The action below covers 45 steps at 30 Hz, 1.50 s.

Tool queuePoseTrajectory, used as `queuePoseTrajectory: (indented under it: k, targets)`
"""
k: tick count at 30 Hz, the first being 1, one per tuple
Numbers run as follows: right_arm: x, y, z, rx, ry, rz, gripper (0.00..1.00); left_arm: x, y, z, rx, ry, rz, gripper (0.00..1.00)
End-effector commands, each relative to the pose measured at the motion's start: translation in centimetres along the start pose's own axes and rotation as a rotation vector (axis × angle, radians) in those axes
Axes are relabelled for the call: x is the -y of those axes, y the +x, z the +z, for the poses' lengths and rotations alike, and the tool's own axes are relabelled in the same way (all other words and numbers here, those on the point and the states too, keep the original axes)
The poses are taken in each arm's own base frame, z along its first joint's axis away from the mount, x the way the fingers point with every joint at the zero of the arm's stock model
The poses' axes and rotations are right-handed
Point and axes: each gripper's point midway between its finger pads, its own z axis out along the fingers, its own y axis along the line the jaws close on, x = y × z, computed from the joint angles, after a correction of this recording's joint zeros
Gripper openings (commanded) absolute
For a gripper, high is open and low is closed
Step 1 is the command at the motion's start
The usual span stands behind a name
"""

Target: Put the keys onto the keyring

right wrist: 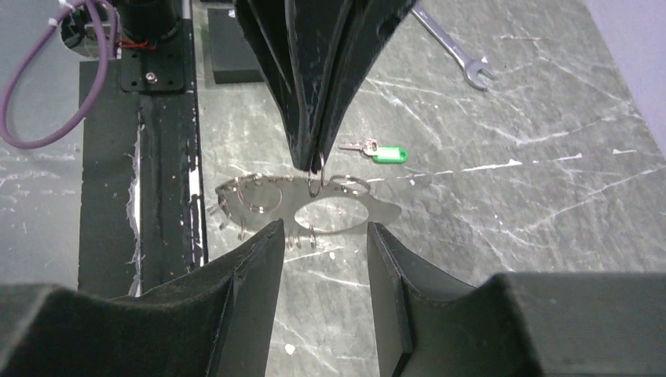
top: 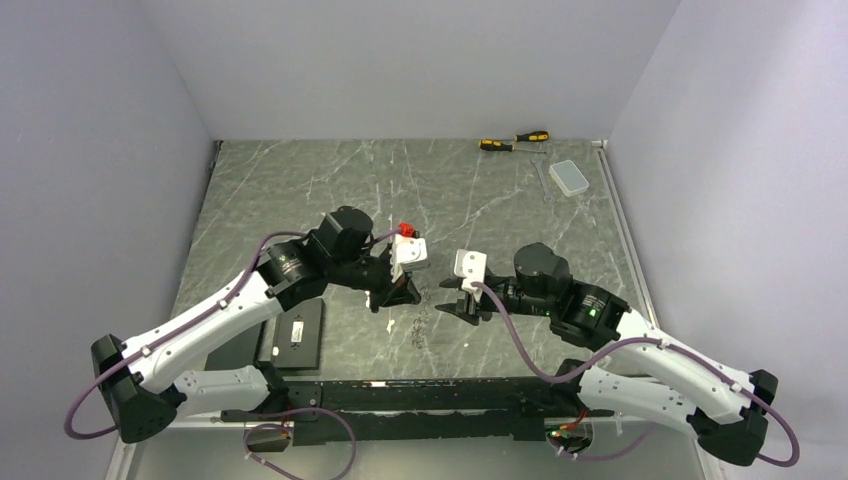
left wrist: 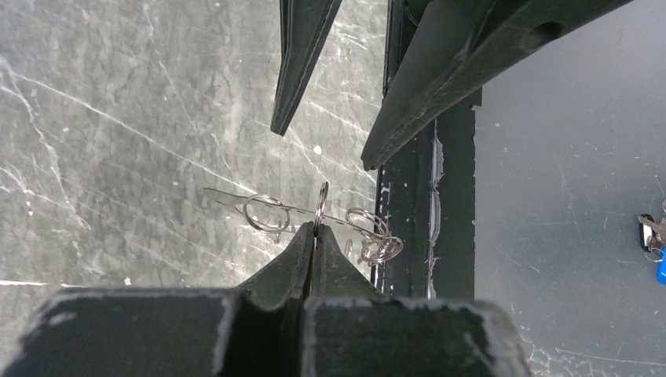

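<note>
Left pincer (right wrist: 316, 161) is clamped shut on a small wire loop at the edge of the keyring (right wrist: 377, 210). The keyring hangs upright between the two pincers, with several small split rings around its rim. It's lifted off the bench (right wrist: 510, 196). Right pincer (right wrist: 323, 228) has its fingers apart, tips on either side of the keyring's edge, gripping nothing. The key (right wrist: 377, 150) with the green head lies loose on the bench, near the left pincer's tip on its far side, not on the keyring. The wrench (right wrist: 451, 47) lies well beyond it.
</note>
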Motion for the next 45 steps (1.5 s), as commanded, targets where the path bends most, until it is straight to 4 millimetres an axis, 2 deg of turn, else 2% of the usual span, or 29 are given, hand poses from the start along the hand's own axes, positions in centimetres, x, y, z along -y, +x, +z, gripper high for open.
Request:
queuePoseTrajectory:
  k: [1, 11, 15, 18, 22, 23, 26, 31, 32, 35, 37, 39, 40, 45]
  targets:
    - [0.1, -2.7, 0.4, 0.108, -0.012, -0.041, 0.45, 0.4, -1.8, -0.2, 0.043, 0.026, 0.040, 0.00]
    - [-0.1, -2.9, 1.8, 0.127, -0.048, -0.033, 0.40, 0.3, -1.9, 0.4, 0.059, 0.035, 0.036, 0.00]
    - [-0.1, -3.1, 2.1, 0.137, -0.054, -0.031, 0.35, 0.3, -1.9, 0.5, 0.061, 0.041, 0.035, 0.00]
    - [-0.1, -3.1, 2.2, 0.138, -0.058, -0.025, 0.26, 0.3, -1.8, 0.5, 0.059, 0.044, 0.034, 0.00]
    - [-0.3, -2.9, 2.4, 0.137, -0.067, -0.012, 0.02, 0.3, -1.6, 0.6, 0.055, 0.044, 0.031, 0.00]
    - [-0.4, -2.8, 2.5, 0.136, -0.070, -0.010, 0.00, 0.3, -1.6, 0.6, 0.056, 0.044, 0.030, 0.00]
    - [-0.6, -2.4, 2.5, 0.133, -0.074, -0.002, 0.00, 0.2, -1.7, 0.5, 0.061, 0.035, 0.029, 0.00]
    - [-0.6, -2.8, 2.1, 0.184, -0.052, 0.012, 0.00, -0.1, -2.0, 0.1, 0.084, -0.008, 0.027, 0.01]
    - [-0.6, -3.1, 2.0, 0.204, -0.047, 0.020, 0.00, -0.1, -2.1, -0.1, 0.094, -0.016, 0.029, 0.07]
    - [-0.7, -3.8, 1.6, 0.266, -0.037, 0.045, 0.00, -0.2, -2.3, -0.6, 0.131, -0.044, 0.043, 0.37]
    - [-0.6, -4.6, 1.2, 0.328, -0.019, 0.051, 0.00, -0.3, -2.6, -1.1, 0.162, -0.070, 0.056, 0.50]
    - [-0.2, -5.2, 0.7, 0.379, 0.013, 0.063, 0.00, -0.4, -3.2, -1.7, 0.198, -0.098, 0.060, 0.96]
    - [-0.1, -5.4, 0.5, 0.403, 0.028, 0.065, 0.00, -0.6, -3.4, -2.0, 0.214, -0.119, 0.060, 0.99]
    - [0.6, -6.9, -1.1, 0.529, 0.097, 0.076, 0.00, -1.3, -4.8, -3.1, 0.304, -0.204, 0.018, 1.00]
